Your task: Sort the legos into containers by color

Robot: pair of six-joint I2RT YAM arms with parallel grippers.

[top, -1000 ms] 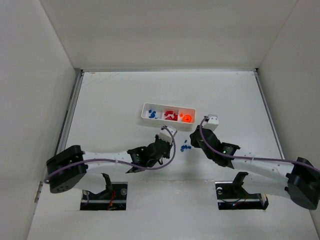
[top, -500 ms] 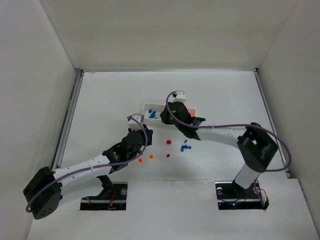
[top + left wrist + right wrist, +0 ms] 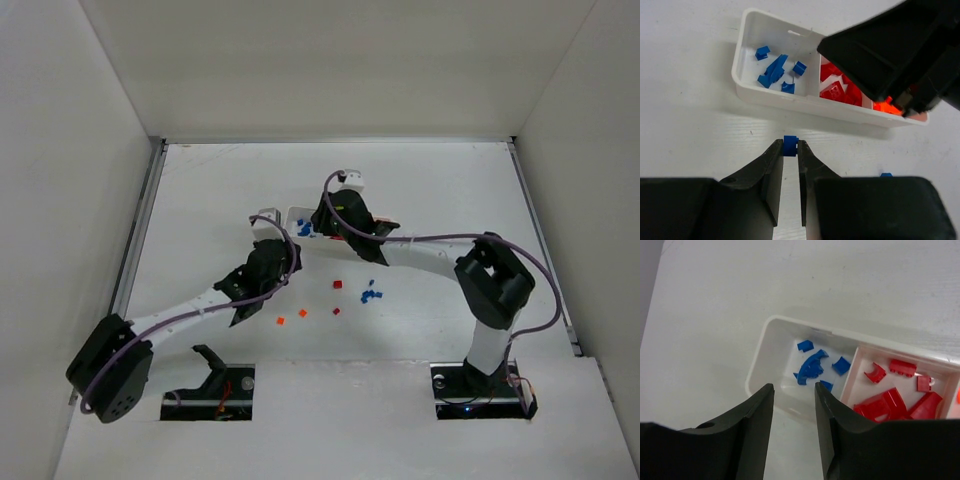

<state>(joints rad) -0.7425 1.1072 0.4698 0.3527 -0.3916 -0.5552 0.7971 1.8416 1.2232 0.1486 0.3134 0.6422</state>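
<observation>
The white three-part tray [image 3: 291,212] holds blue legos [image 3: 305,229] in its left part, red ones in the middle and orange ones on the right. My left gripper [image 3: 290,250] is just in front of the tray's near wall. In the left wrist view it [image 3: 790,146] is shut on a small blue brick [image 3: 790,145] held above the table, short of the tray [image 3: 740,80]. My right gripper [image 3: 318,228] hovers over the tray's left end. In the right wrist view it [image 3: 794,390] is open and empty above the blue compartment [image 3: 812,365].
Loose bricks lie on the table in front of the tray: a red one [image 3: 337,284], a blue cluster [image 3: 370,293], two orange ones [image 3: 280,321] and a small red one [image 3: 335,311]. The right arm's black body [image 3: 900,45] hangs over the tray's right half.
My left gripper has moved up to the tray's left front. My right gripper has swung left, from the tray's middle to over the blue compartment.
</observation>
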